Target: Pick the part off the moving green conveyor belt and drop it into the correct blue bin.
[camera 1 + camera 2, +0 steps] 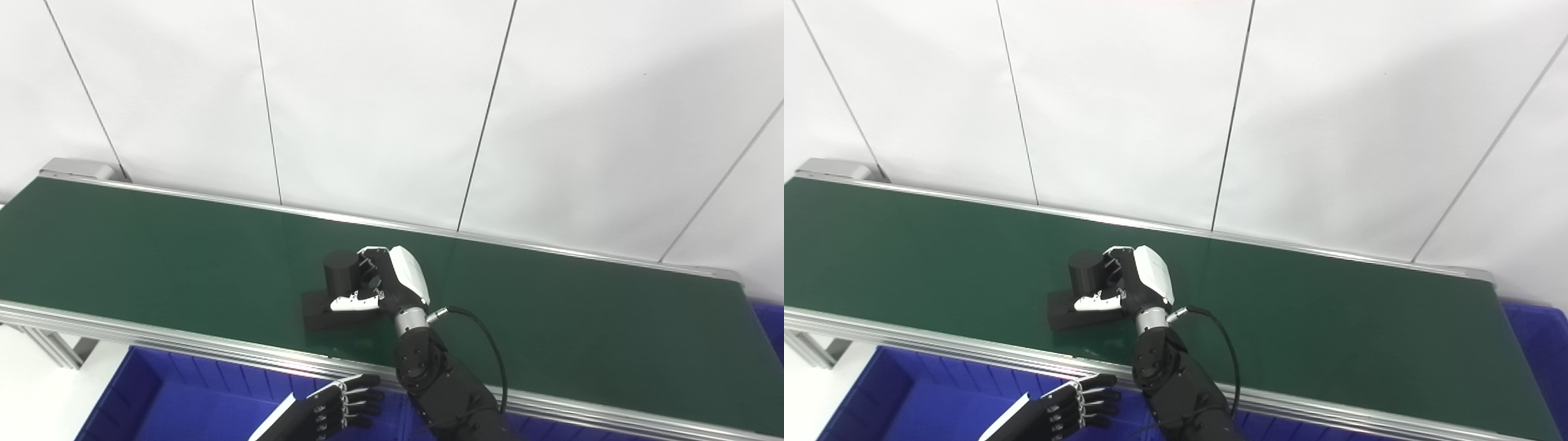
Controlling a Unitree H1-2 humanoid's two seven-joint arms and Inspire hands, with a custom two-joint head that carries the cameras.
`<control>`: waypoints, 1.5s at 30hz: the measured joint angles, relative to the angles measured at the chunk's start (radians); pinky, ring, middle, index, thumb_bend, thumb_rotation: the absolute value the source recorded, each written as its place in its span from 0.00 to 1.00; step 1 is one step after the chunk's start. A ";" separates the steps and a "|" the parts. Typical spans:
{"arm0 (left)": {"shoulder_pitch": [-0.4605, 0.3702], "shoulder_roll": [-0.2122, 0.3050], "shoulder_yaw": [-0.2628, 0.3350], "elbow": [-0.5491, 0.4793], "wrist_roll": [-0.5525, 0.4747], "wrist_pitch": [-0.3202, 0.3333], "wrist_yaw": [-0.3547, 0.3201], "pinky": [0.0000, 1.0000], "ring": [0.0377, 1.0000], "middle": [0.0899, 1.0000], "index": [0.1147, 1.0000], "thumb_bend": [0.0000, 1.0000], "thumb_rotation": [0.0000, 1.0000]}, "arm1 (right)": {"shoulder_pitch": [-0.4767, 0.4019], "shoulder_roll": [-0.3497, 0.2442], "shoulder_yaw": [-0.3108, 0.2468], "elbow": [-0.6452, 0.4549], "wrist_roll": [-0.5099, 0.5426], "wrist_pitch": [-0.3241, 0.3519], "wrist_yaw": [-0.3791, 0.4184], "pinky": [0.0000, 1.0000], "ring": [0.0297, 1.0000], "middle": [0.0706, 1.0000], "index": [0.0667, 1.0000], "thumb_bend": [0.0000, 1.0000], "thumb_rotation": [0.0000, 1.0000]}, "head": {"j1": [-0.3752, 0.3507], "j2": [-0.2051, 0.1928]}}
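The part is black, a flat base with an upright cylinder (pixel 340 269) on it, and it rests on the green conveyor belt (pixel 153 245) near the front middle; it also shows in the right eye view (pixel 1084 272). My right hand (pixel 392 278) is wrapped around the cylinder from the right, fingers behind it and thumb across the front over the base. My left hand (pixel 337 407) hangs low at the bottom edge over a blue bin (pixel 184 398), fingers apart and holding nothing.
The belt has aluminium rails front and back, and a white panel wall stands behind it. A second blue bin (pixel 1537 331) shows past the belt's right end. A cable loops from my right wrist (pixel 484 331).
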 measured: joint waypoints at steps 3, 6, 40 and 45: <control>-0.001 0.000 0.001 0.000 -0.002 0.000 -0.001 0.75 0.77 0.79 0.83 0.77 0.05 | 0.003 -0.001 0.000 0.009 -0.001 -0.017 -0.039 0.19 0.23 0.31 0.46 0.50 0.12 | 0.000 -0.002; -0.004 0.000 0.002 0.001 -0.001 0.000 -0.001 0.75 0.77 0.79 0.83 0.77 0.07 | 0.004 -0.004 0.001 0.008 -0.005 -0.036 -0.072 0.15 0.18 0.26 0.46 0.51 0.12 | -0.005 -0.002; -0.023 0.058 0.039 0.004 -0.001 -0.004 -0.020 0.80 0.78 0.78 0.82 0.73 0.04 | 0.627 -0.099 -0.150 -1.126 0.053 0.169 0.162 0.33 0.35 0.41 0.45 0.50 0.12 | -0.110 0.049; -0.021 0.059 0.040 -0.003 -0.002 -0.003 -0.020 0.80 0.77 0.78 0.81 0.73 0.03 | 0.733 -0.141 -0.149 -1.244 0.037 0.210 0.227 0.35 0.37 0.43 0.46 0.50 0.12 | -0.127 0.052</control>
